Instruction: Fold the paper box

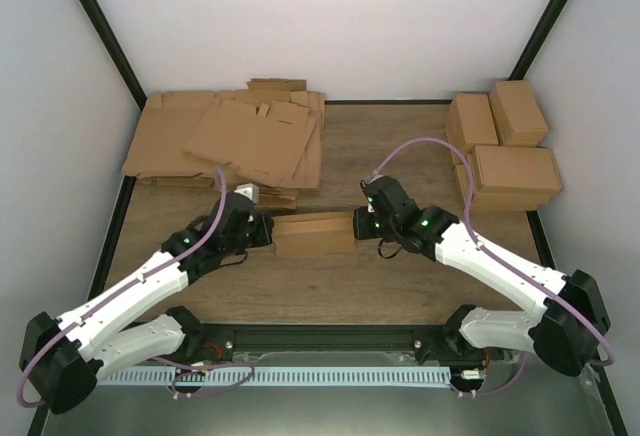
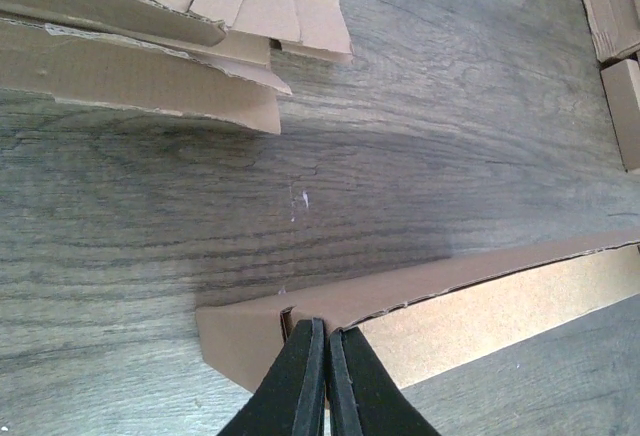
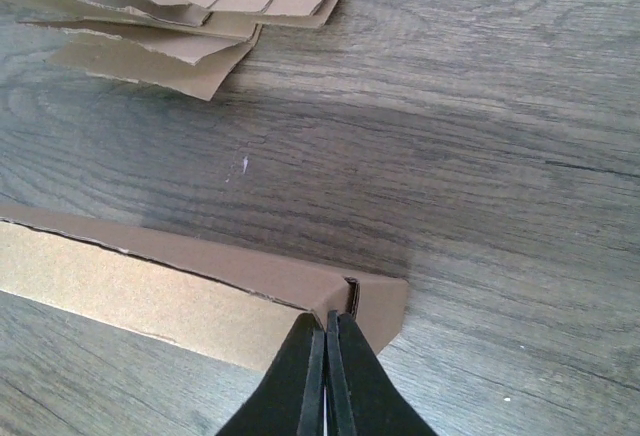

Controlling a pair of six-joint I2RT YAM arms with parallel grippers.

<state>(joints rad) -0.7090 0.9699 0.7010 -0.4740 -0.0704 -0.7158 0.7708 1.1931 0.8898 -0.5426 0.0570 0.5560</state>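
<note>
Top view: the paper box (image 1: 313, 234) is seen mid-frame above the desk (image 1: 340, 286), bracketed end to end by the left end effector (image 1: 262, 232) and the right end effector (image 1: 362, 224), likely so it cannot slide.

Left wrist view: the fingers are pressed shut, with the tips set at the box's end flap, lower centre.

Right wrist view: the other end is met the same way, with the jaws closed at the corner flap. Whether card is pinched cannot be told.
</note>
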